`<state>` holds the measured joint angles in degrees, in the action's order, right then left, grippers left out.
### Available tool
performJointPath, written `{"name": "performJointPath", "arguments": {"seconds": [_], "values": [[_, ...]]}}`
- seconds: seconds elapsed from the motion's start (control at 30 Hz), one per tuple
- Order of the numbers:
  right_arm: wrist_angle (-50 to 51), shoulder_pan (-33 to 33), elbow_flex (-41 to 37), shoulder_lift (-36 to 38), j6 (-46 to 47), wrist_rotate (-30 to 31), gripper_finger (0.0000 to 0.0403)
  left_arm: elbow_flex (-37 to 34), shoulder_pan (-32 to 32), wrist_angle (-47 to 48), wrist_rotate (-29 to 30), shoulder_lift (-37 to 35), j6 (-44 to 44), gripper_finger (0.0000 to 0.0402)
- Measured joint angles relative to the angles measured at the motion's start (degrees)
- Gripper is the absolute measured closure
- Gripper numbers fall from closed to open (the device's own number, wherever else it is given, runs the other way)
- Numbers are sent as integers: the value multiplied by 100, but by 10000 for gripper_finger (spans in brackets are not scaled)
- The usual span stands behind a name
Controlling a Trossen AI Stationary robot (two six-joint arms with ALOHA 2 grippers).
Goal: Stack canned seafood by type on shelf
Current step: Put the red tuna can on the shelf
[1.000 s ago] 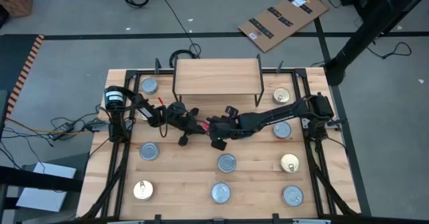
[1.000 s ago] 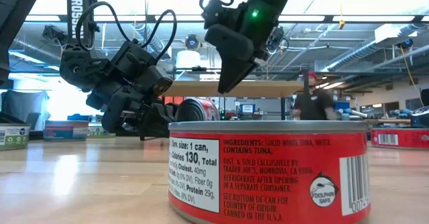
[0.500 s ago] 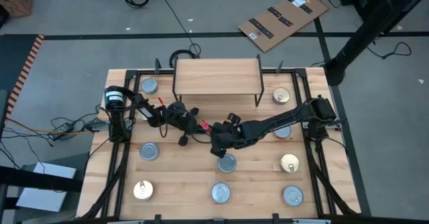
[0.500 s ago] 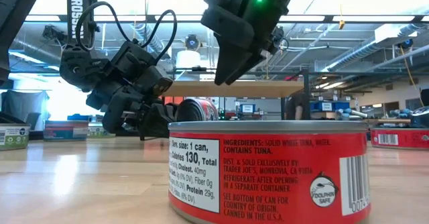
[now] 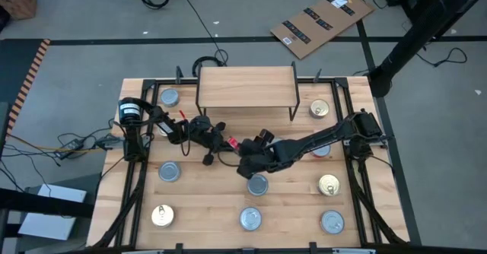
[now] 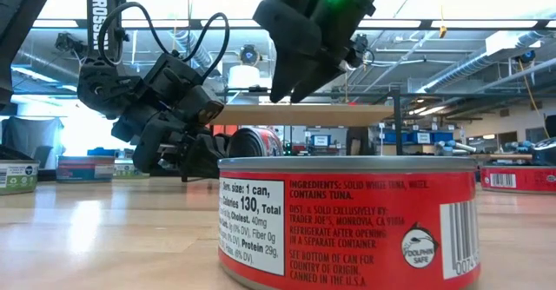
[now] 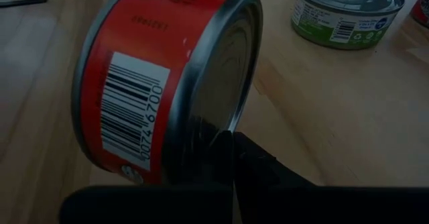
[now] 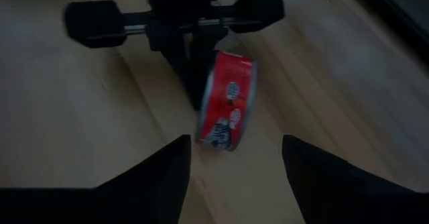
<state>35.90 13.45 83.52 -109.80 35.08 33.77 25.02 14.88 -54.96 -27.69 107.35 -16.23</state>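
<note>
At about nine o'clock of table centre the left gripper (image 5: 227, 142) pinches a red-labelled round steel tin (image 5: 232, 143) on edge, its red barcode side mostly facing the wrist camera; the tin sits tilted, near the wood tabletop (image 5: 289, 182), well short of the raised light-wood shelf on black wire legs (image 5: 246, 84) at twelve o'clock. Just right of centre the right gripper (image 5: 247, 166) hangs with fingers (image 8: 332, 184) spread, facing that tin; a handover looks likely, so it should close squarely on the rim, clear of the other fingers; release only once seated. Silver-topped tin (image 5: 258, 184) lies just below it.
</note>
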Motion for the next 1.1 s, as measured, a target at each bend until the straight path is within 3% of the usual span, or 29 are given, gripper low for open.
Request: {"name": "performJointPath", "arguments": {"seconds": [0.5,0.7,0.9,1.1], "values": [[-1045,-57,-405,-7,128,324,107,0,1,0,60,0,0,396],[-1865,-232,-708,-83,24,324,101,0,0,-1,60,0,0,396],[-2037,-322,-766,-271,-206,512,103,-4,1,-42,80,2,0,396],[-2192,-388,-758,-547,-231,237,102,-7,1,-86,80,2,0,396]]}}
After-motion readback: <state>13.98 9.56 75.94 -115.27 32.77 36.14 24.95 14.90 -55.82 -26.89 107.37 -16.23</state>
